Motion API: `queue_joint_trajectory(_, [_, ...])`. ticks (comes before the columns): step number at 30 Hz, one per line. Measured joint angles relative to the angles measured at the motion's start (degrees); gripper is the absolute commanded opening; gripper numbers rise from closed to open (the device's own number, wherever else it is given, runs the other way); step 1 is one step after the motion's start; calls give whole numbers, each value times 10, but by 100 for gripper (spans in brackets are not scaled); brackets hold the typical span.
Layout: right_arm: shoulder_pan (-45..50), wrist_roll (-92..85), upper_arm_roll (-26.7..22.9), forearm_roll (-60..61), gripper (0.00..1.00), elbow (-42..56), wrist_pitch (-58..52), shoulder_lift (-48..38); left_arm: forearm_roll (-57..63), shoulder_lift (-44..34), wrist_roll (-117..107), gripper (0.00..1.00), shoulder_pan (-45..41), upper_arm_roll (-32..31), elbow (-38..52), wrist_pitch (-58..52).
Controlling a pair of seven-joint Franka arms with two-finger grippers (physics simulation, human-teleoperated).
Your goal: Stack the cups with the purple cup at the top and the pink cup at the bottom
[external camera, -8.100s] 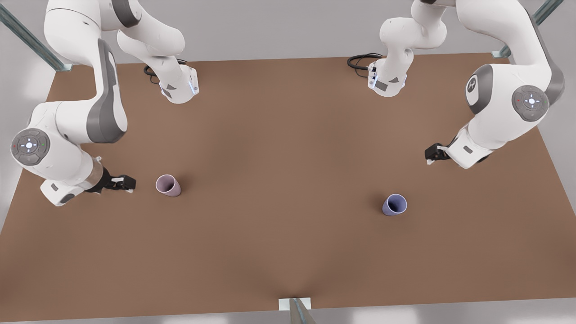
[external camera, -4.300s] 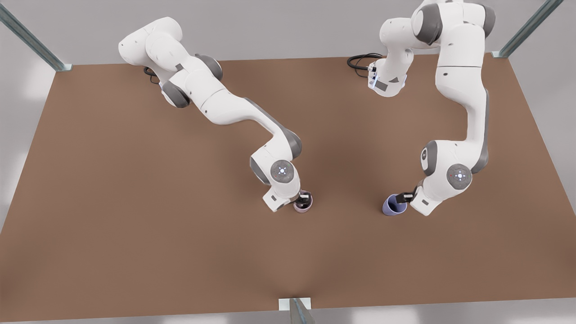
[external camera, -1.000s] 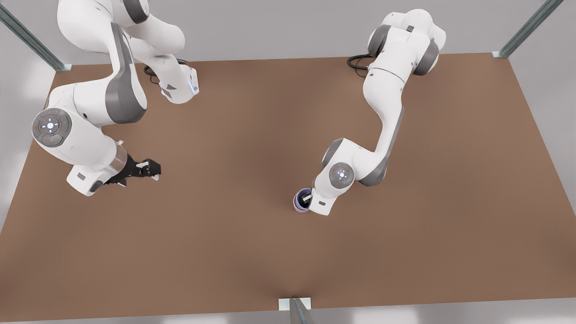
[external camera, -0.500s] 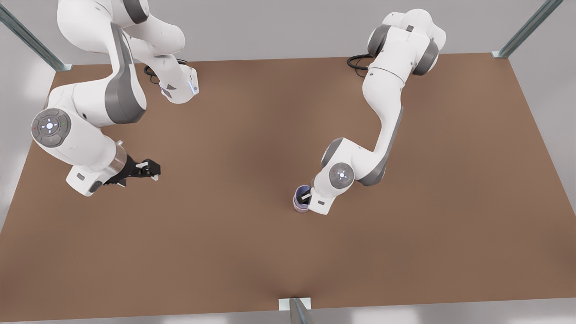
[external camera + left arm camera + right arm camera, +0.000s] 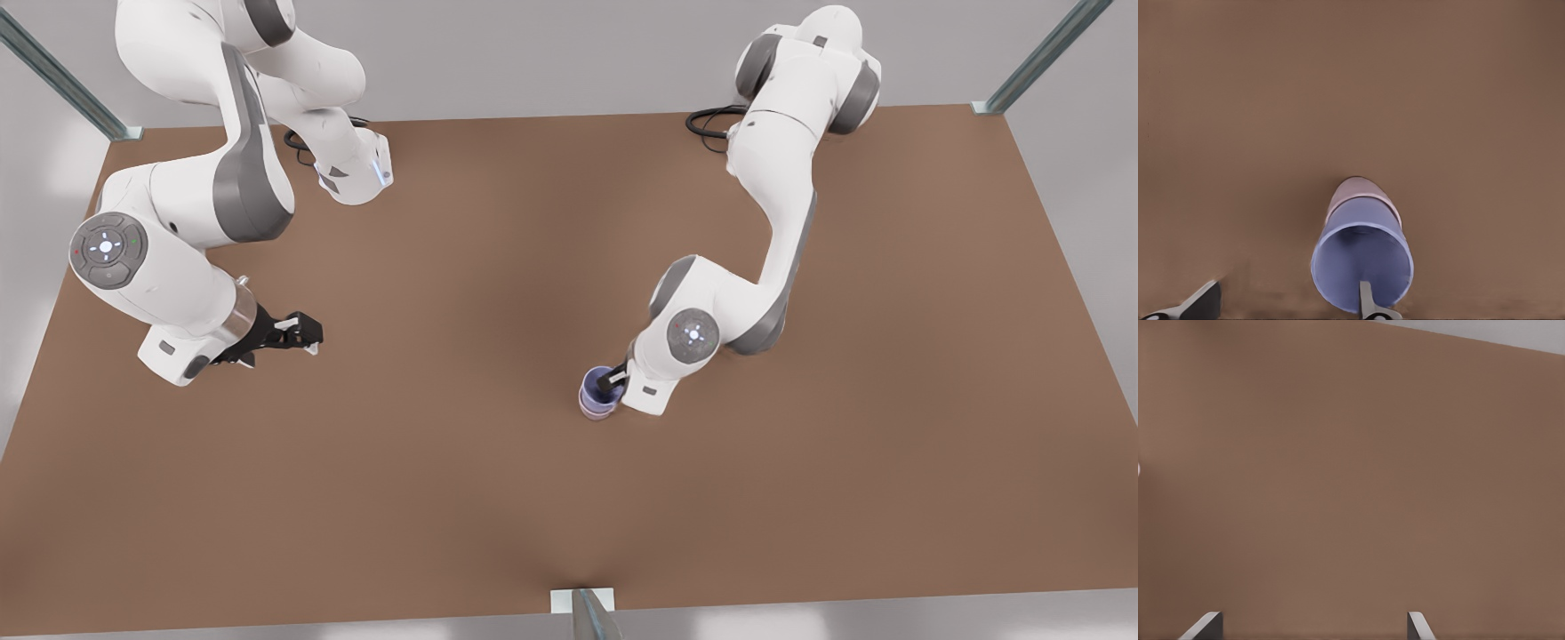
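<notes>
Now freed, purple cup point(image 5: 597, 388) sits nested in pink cup point(image 5: 596, 410); both grippers, left point(image 5: 612, 380), right point(image 5: 298, 333), seemingly spread.

A wide brown table point(image 5: 444, 498) with a plain matte top fills the scene. Pale grey walls point(image 5: 551, 62) surround it. Slanted metal struts point(image 5: 53, 76) rise at its far corners.

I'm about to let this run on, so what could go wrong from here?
The left claw is open, but one finger sits inside the purple cup; pulling away sideways could drag or tip it. The purple cup is nested in the pink cup, so both might topple.
</notes>
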Motion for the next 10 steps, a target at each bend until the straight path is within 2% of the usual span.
queue_joint_trajectory(1, [-1, 0, 0, 0, 100, 0, 0, 0, 0, -40, 3, 100, 15, 24, 1, -61])
queue_joint_trajectory(2, [-1, 0, 0, 0, 100, 0, 0, 0, 0, -88, 69, 100, 67, 36, 2, -116])
queue_joint_trajectory(4, [-1, 0, 0, 1, 100, 0, 0, 0, 31, -125, 388, 100, 103, 46, 2, -181])
queue_joint_trajectory(5, [-1, 0, 0, 1, 100, 0, 1, 0, 54, -138, 455, 100, 114, 56, -2, -184])
queue_joint_trajectory(6, [-1, 0, 0, 1, 100, 0, 1, 0, 73, -174, 493, 100, 144, 51, -47, -170])
queue_joint_trajectory(8, [0, 0, 0, 0, 100, 0, 0, 0, 99, -249, 491, 100, 152, 49, -181, -70])
queue_joint_trajectory(10, [0, 0, 0, 0, 100, 0, 0, 0, 116, -245, 486, 100, 153, 49, -184, -68])
